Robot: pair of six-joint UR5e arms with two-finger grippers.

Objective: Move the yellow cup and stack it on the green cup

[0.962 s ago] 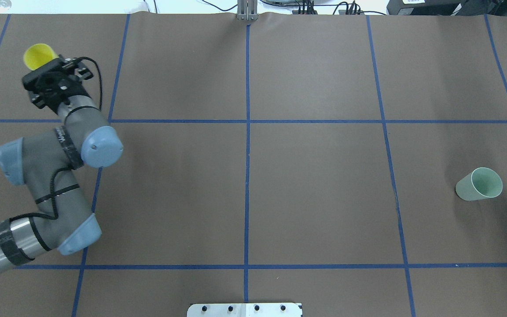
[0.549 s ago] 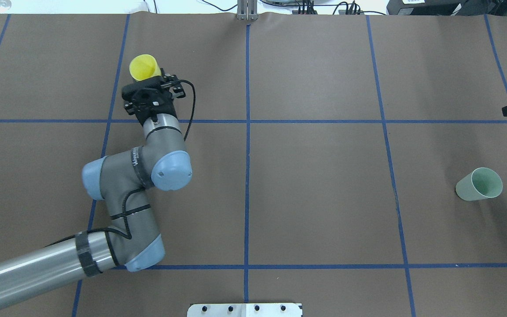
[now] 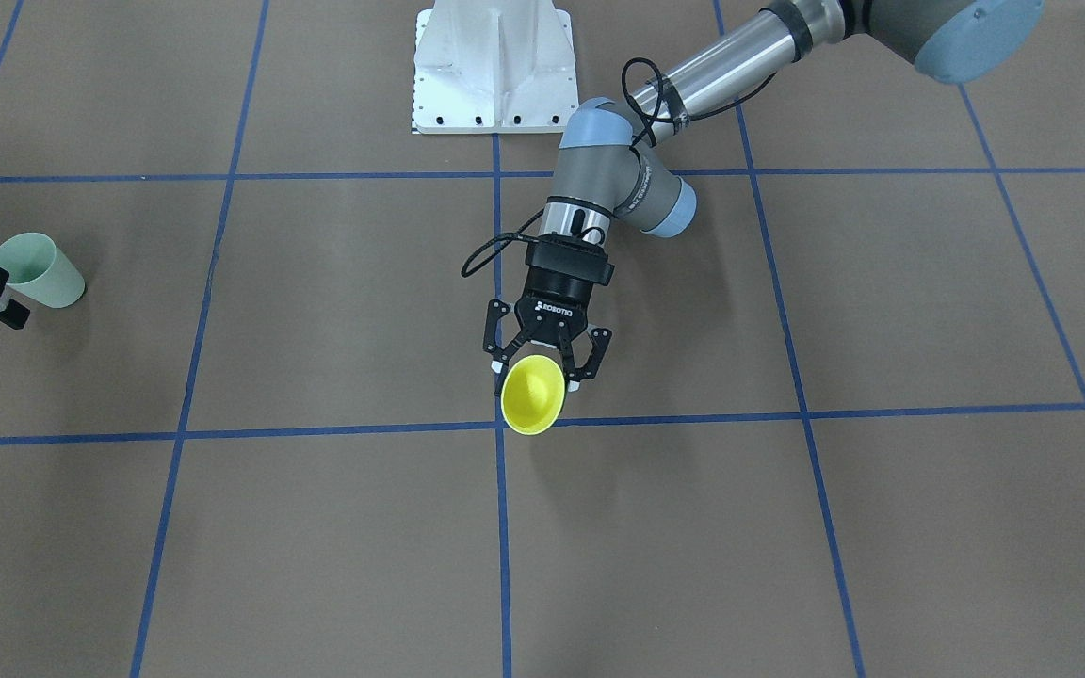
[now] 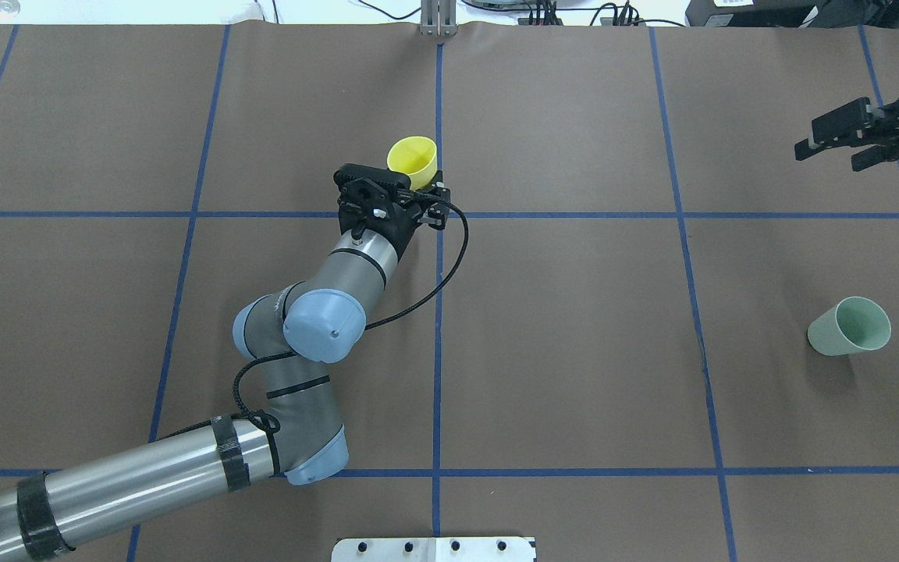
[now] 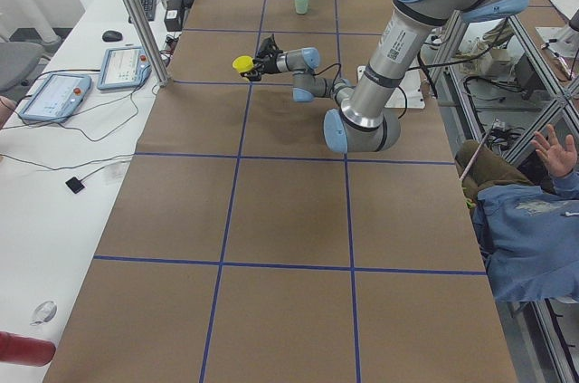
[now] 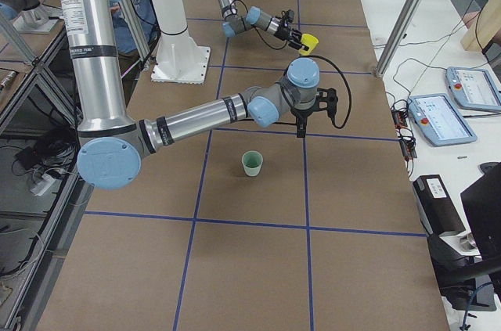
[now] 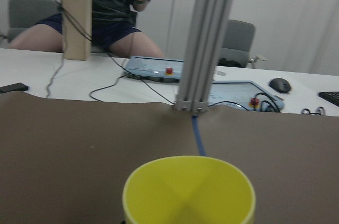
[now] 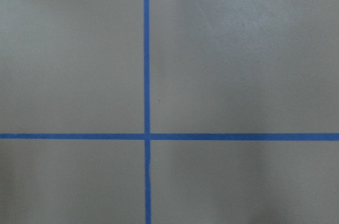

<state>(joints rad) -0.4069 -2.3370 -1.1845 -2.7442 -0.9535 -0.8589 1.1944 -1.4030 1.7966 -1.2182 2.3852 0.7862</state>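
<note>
Left gripper (image 3: 535,380): jaws clamped on the yellow cup (image 3: 533,395), mouth sideways, held above the table (image 4: 574,351). In the overhead view the cup sits just at 11 o'clock of the upper middle tape crossing (image 4: 438,215).

Green cup (image 4: 849,326): upright on the table, far out at 3 o'clock, well apart from the yellow one.

Right gripper (image 4: 828,156): jaws apart, holding nothing, at 12 o'clock of the green cup, well apart from it.
</note>
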